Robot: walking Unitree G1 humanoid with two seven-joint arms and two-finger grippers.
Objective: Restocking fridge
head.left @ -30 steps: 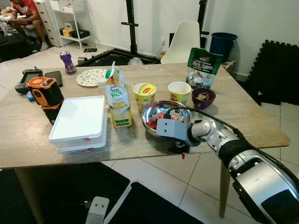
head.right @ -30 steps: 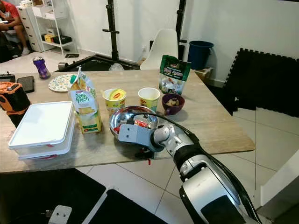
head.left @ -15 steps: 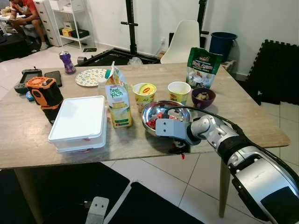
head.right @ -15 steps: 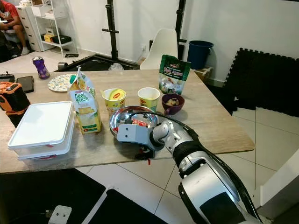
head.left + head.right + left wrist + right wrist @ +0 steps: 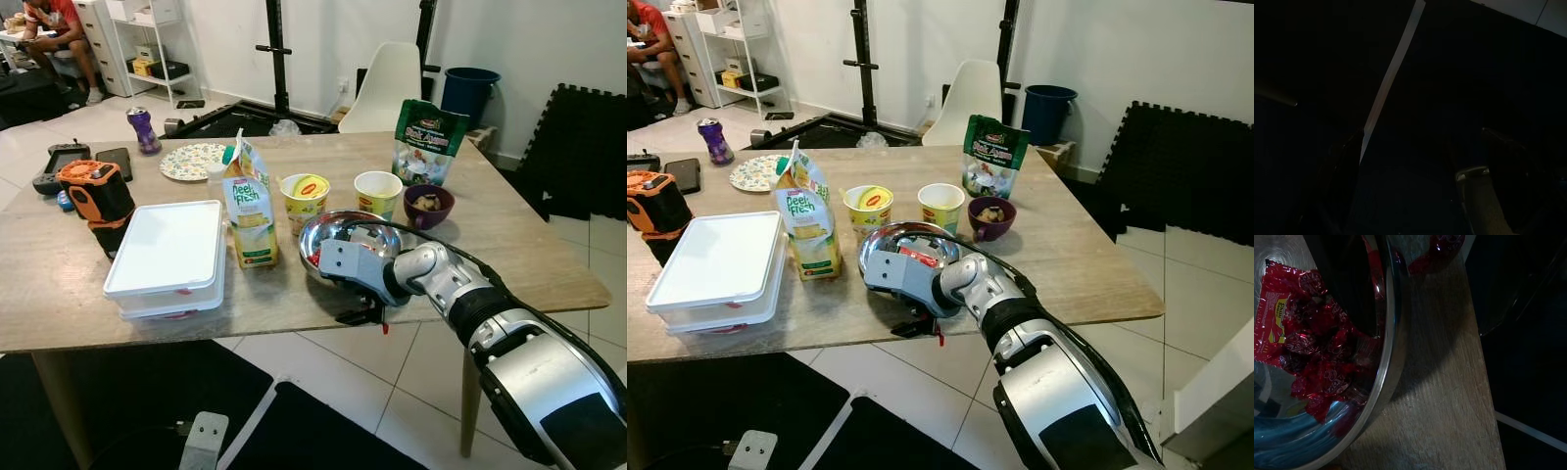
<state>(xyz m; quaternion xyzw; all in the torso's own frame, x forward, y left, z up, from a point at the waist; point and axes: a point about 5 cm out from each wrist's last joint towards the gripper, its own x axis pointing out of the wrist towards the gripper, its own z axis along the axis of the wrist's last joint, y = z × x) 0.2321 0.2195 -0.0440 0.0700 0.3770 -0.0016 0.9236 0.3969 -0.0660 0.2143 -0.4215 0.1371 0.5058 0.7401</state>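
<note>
— While the right hand (image 5: 358,315) sits low at the near edge of the tabletop (image 5: 509,245), what is closest to it?

— A steel bowl (image 5: 338,233). The wrist's grey housing lies over the bowl's near rim, and the black fingers (image 5: 355,316) reach down past the edge of the wood. In the right wrist view the bowl's rim (image 5: 1388,333) runs right beside the hand, with red candy wrappers (image 5: 1308,352) lying inside the bowl.

— Is the hand gripping the bowl?

— I cannot tell. The fingers are dark against the rim, and whether they are pinched on it or loose is not clear.

— What stands farther out from that hand?

— Just past the bowl are two yellow cups (image 5: 305,199), side by side, and a purple bowl (image 5: 427,206). Behind the purple bowl stands a green snack bag (image 5: 427,142). Off to the hand's left, near the bowl, a juice carton (image 5: 248,206) stands upright, and beyond the carton lies a white lidded box (image 5: 167,257). An orange and black device (image 5: 93,196) stands beyond the box.

— And the left hand?

— The left wrist view is very dark; its black fingers (image 5: 1481,196) can barely be made out, and I cannot tell how they are set.
</note>
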